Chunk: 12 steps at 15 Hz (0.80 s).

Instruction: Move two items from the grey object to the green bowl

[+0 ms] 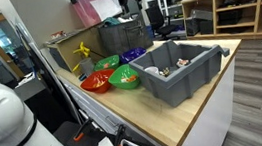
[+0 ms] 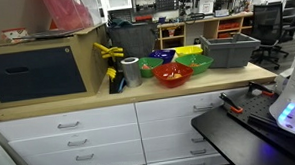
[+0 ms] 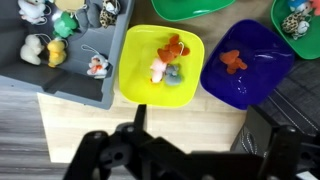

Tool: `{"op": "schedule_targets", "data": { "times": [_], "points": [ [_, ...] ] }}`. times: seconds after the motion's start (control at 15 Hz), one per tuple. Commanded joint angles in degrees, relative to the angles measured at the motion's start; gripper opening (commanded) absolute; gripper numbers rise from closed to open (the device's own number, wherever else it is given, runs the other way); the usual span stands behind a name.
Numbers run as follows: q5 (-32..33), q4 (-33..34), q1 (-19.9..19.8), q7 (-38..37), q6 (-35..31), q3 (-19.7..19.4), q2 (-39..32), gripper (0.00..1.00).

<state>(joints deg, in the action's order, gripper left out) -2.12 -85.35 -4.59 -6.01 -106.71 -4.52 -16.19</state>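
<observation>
Toys [image 3: 97, 67] lie in the grey bin [image 3: 70, 90] at ten o'clock in the wrist view; the green bowl [image 3: 190, 8] sits at twelve. The gripper [image 3: 190, 157] hangs spread and empty above the yellow bowl [image 3: 140, 50], probably high for a clear overview.

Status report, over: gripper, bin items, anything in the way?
Gripper high, jaws open, empty. Small items lie in the grey bin. Yellow bowl beneath wrist camera; green bowl at view's top edge. Nothing blocking.
</observation>
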Motion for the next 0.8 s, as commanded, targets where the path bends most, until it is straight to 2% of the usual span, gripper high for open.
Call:
{"op": "schedule_targets", "data": {
  "times": [0.0,0.2,0.4,0.73],
  "points": [
    [3.31,-3.66,0.34,0.12,0.86,-0.45,4.71,1.0],
    [5.74,-8.48,0.51,0.99,-2.15,-0.19,8.35,1.0],
    [7.72,-14.32,-1.66,7.93,-2.14,-1.39,15.89,1.0],
    [7.54,-22.19,-4.12,17.25,-5.19,-4.47,26.16,1.0]
  ]
}}
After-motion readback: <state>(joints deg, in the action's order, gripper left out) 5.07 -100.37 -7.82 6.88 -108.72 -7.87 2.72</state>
